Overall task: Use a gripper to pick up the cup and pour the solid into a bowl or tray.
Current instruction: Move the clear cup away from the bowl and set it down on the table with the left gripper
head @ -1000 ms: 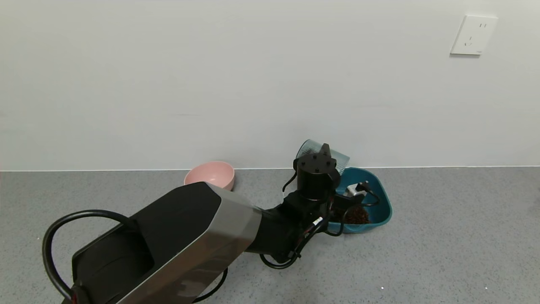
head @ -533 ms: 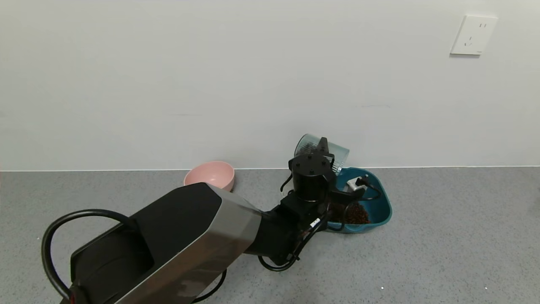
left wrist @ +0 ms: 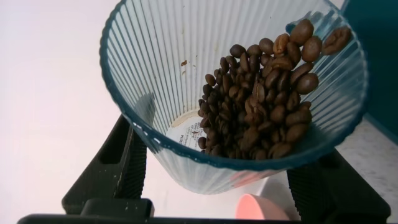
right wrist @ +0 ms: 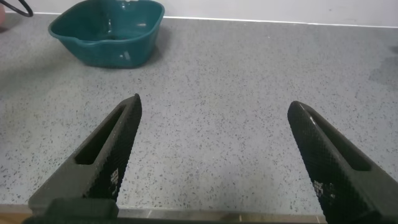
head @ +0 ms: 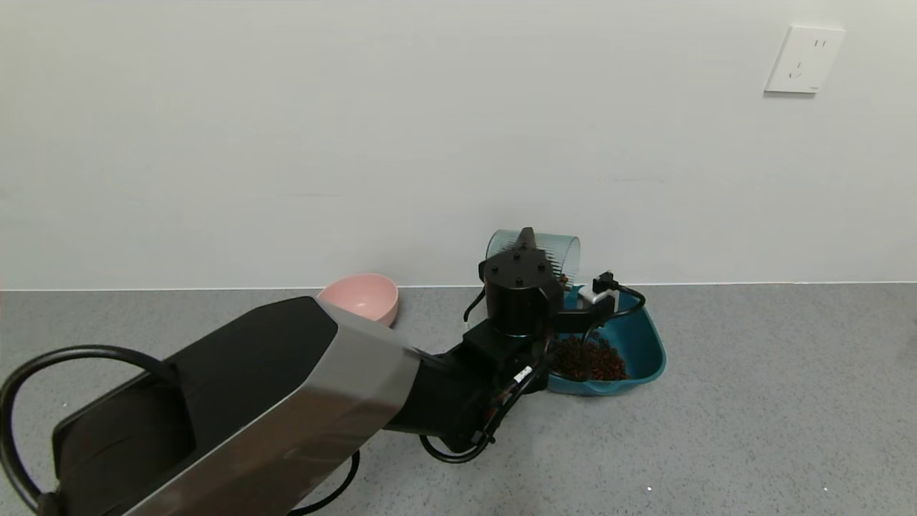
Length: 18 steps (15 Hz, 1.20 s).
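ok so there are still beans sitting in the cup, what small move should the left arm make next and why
Probably tip the cup a little further over the tray. The left gripper holds it on its side above the tray's near-wall end, and a pile of beans already lies in the tray, yet the left wrist view shows many beans clinging near the cup's rim. The right gripper sits open, away.

The left arm (head: 286, 401) reaches forward and to the right across the worktop, with its black cylindrical wrist (head: 517, 295) raised and loose black cables hanging below it. The left gripper (left wrist: 217, 186) has its two fingers closed on the cup (left wrist: 236, 81), one on each side. The right gripper (right wrist: 211, 155) is well above the worktop, fingers (right wrist: 106, 149) spread wide apart, holding nothing.
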Each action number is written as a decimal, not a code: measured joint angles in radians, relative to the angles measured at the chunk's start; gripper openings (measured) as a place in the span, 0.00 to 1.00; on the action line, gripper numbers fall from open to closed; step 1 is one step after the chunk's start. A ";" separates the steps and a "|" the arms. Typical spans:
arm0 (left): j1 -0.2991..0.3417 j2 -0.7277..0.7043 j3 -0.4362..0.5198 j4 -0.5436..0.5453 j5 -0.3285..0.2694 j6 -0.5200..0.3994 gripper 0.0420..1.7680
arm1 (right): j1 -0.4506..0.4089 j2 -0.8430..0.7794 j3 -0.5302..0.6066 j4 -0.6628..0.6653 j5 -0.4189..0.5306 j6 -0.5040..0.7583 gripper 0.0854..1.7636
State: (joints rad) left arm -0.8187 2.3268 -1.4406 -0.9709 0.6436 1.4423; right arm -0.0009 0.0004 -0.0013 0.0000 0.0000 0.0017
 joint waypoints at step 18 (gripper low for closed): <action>0.134 -0.237 0.092 0.265 -0.162 -1.046 0.72 | 0.000 0.000 0.000 0.000 0.000 0.000 0.97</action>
State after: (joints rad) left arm -0.6849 2.0894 -1.3485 -0.7062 0.4815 0.3960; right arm -0.0013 0.0004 -0.0013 0.0000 0.0000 0.0017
